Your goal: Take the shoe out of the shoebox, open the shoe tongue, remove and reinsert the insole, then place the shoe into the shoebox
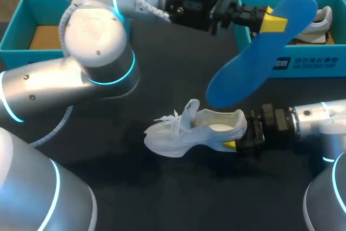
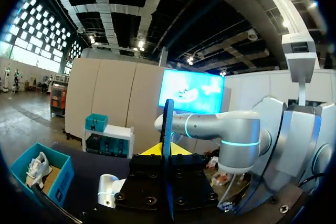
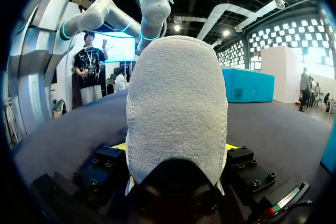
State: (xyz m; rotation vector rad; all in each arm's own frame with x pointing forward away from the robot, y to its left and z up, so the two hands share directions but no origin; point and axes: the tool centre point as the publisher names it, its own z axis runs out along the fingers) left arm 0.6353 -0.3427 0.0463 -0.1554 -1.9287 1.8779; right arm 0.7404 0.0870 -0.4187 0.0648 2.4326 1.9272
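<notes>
Shoe (image 1: 184, 133) is lying on table (image 1: 178, 187), heel clamped in right gripper (image 1: 232, 140), while left gripper (image 1: 272, 21) is pinching insole (image 1: 254, 63), which is sticking out past its fingers beside shoebox (image 1: 313, 66).

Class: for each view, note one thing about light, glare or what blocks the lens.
Head view: glossy highlights on the left arm; the dark table hides shadows. Left wrist view: ceiling lamps glare; the insole shows edge-on, dark. Right wrist view: the shoe heel blocks the middle.
</notes>
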